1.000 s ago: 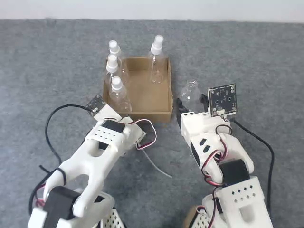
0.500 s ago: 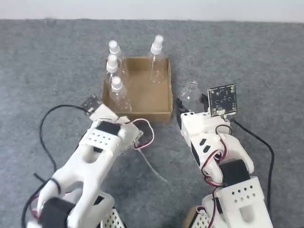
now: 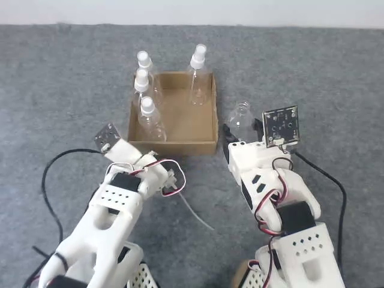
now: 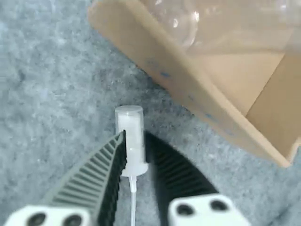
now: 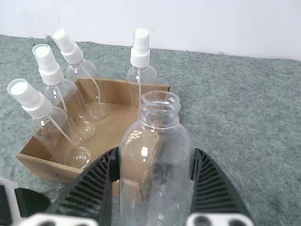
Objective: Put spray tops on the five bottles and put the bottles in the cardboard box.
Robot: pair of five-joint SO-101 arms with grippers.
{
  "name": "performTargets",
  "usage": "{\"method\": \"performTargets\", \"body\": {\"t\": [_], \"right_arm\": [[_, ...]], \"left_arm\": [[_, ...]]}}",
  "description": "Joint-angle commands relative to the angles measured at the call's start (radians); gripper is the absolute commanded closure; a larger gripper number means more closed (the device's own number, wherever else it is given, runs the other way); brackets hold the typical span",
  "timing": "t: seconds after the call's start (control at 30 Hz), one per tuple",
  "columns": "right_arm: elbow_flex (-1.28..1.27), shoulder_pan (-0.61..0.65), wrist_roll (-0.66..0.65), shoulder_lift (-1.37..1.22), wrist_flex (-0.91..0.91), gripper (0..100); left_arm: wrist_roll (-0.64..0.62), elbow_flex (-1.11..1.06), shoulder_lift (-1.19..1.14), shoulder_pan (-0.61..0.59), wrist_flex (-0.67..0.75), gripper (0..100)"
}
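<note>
Left arm: the left gripper (image 4: 134, 138) sits over the carpet (image 3: 60, 78), just in front of the box's near left corner. Its jaws are clenched on a loose spray top (image 4: 129, 134). The ribbed pads grip the top's lower part on both sides; the white head stands clear past the fingertips and points toward the box wall. A thin dip tube (image 3: 197, 213) trails from the top across the carpet, away from the box and toward the space between the two arms. Whether the top touches the carpet cannot be determined.

Centre: the box (image 3: 174, 146) lies open-side up on the carpet, ahead of both arms. It contains four capped bottles. Three stand in a row along its left wall: near bottle (image 3: 150, 120), middle bottle (image 3: 142, 84), far bottle (image 3: 146, 63). The fourth bottle (image 3: 197, 75) stands in the far right corner, apart from the row. Each is clear plastic with a white spray top fitted.

Right arm: the right gripper (image 5: 155, 157) is grasping the open bottle (image 5: 155, 141) around its body, one jaw on each side. This bottle is upright, its threaded neck bare, and it is just beside the box's right wall, outside it. Whether its base rests on the carpet cannot be determined.
</note>
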State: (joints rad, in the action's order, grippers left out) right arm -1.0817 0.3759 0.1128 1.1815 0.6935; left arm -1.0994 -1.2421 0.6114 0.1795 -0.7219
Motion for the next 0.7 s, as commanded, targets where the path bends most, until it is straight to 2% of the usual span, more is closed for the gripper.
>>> {"method": "performTargets", "body": {"t": [0.0,0.13,0.5,0.67], "right_arm": [[0.008,-0.010,-0.020,0.021,-0.016,91.6],[0.008,-0.010,-0.020,0.021,-0.016,91.6],[0.008,-0.010,-0.020,0.022,-0.015,91.6],[0.008,-0.010,-0.020,0.022,-0.015,91.6]], "left_arm": [[0.017,0.008,0.041,0.011,0.025,80],[0.017,0.008,0.041,0.044,0.012,70],[0.017,0.007,0.032,0.040,0.008,70],[0.020,0.039,0.009,0.040,-0.046,73]]}}
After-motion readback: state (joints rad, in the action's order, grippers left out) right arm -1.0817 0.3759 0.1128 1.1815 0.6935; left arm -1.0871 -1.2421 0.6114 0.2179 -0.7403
